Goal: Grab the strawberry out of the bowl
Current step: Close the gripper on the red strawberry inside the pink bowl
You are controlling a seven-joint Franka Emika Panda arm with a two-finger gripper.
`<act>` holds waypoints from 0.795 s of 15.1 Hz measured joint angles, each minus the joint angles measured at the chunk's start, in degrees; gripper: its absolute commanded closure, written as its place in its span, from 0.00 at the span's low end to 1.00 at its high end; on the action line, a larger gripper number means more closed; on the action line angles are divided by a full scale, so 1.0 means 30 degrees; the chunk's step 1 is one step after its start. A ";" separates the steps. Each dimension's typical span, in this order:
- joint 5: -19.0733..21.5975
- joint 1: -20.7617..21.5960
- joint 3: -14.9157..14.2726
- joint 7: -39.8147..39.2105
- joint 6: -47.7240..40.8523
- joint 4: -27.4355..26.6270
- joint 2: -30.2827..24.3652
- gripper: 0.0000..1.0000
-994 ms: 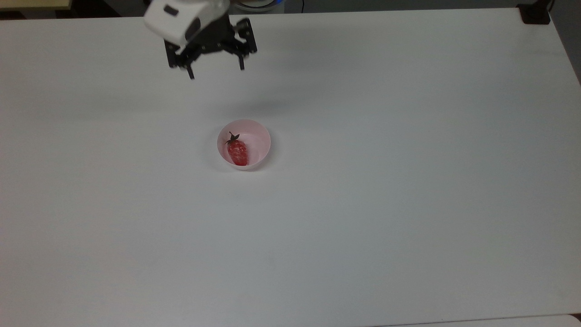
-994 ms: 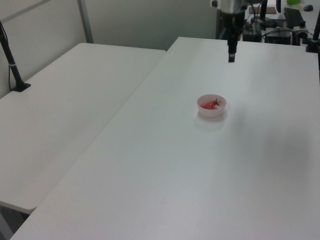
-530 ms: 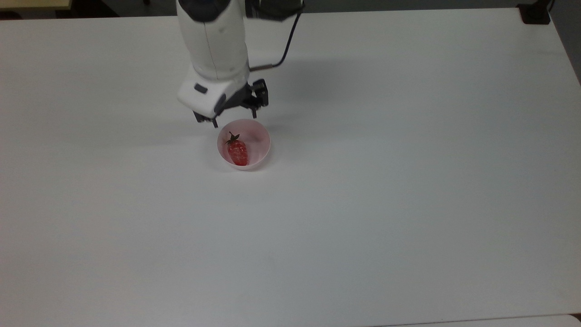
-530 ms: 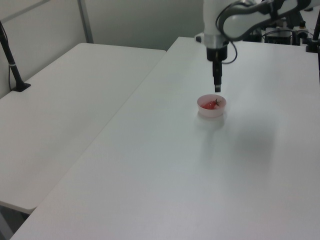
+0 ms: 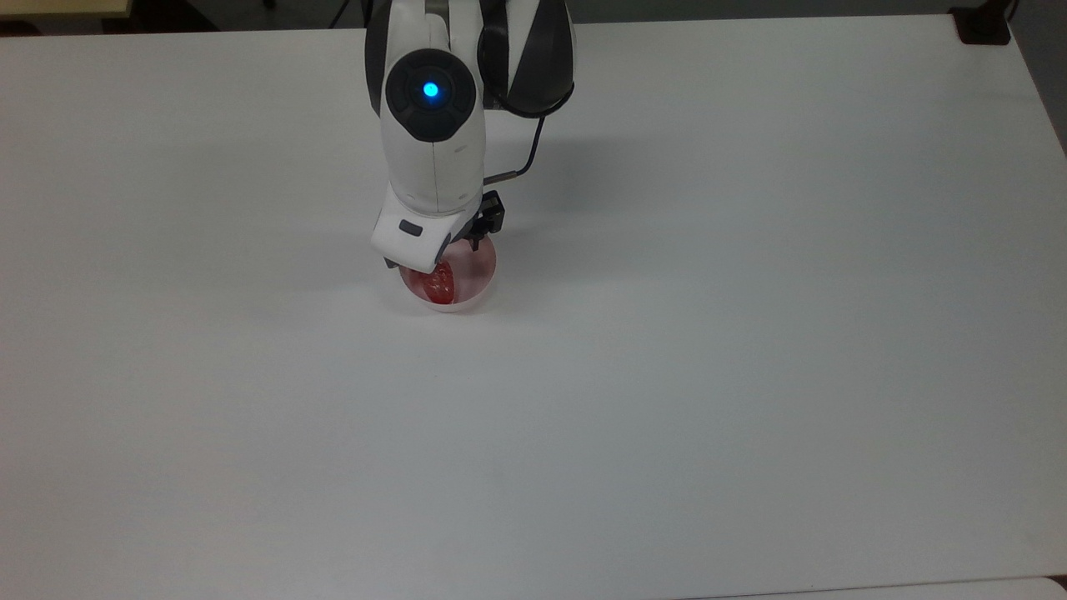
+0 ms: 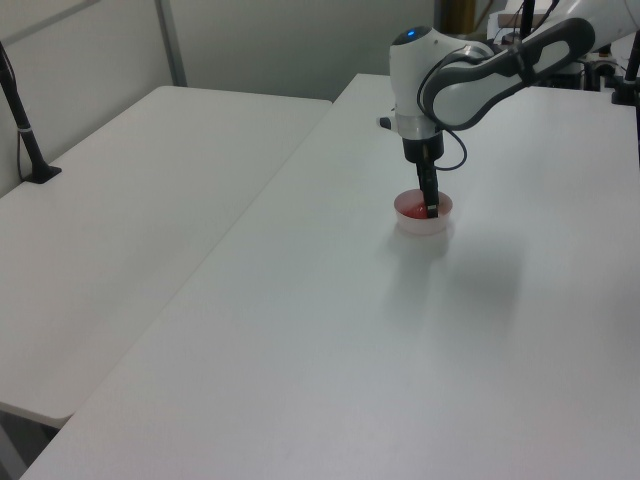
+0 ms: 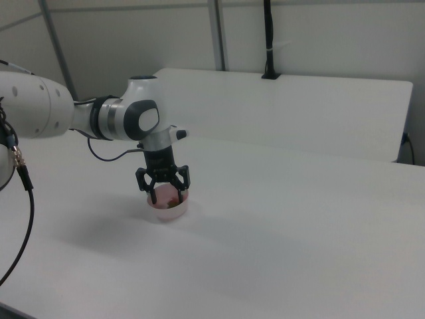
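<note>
A small pale pink bowl (image 5: 487, 268) stands on the white table, a little left of centre in the top view. Inside it lies a glossy red strawberry (image 5: 440, 285), its upper part hidden under my wrist. My gripper (image 7: 167, 195) hangs straight down over the bowl (image 7: 170, 212), open, with its fingertips lowered to about rim height on either side of the strawberry (image 7: 171, 199). In the left view the gripper (image 6: 431, 208) reaches into the bowl (image 6: 418, 223) from above. I cannot tell whether the fingers touch the fruit.
The white table (image 5: 667, 375) spreads wide around the bowl. A black clamp (image 5: 984, 27) sits at its far right corner in the top view. A second white table (image 6: 130, 200) adjoins it, carrying a black post (image 6: 24, 128).
My arm has swung from the table's far edge to above the bowl and come down, so the open fingers now stand at the bowl. Bowl and strawberry have not moved.
</note>
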 measured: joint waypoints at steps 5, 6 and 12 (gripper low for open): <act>-0.1219 0.0225 0.0001 -0.0151 0.0015 0.0003 0.0416 0.42; -0.1352 0.0280 0.0001 -0.0251 0.0015 0.0004 0.0489 0.46; -0.1634 0.0398 0.0000 -0.0366 0.0016 0.0013 0.0680 0.56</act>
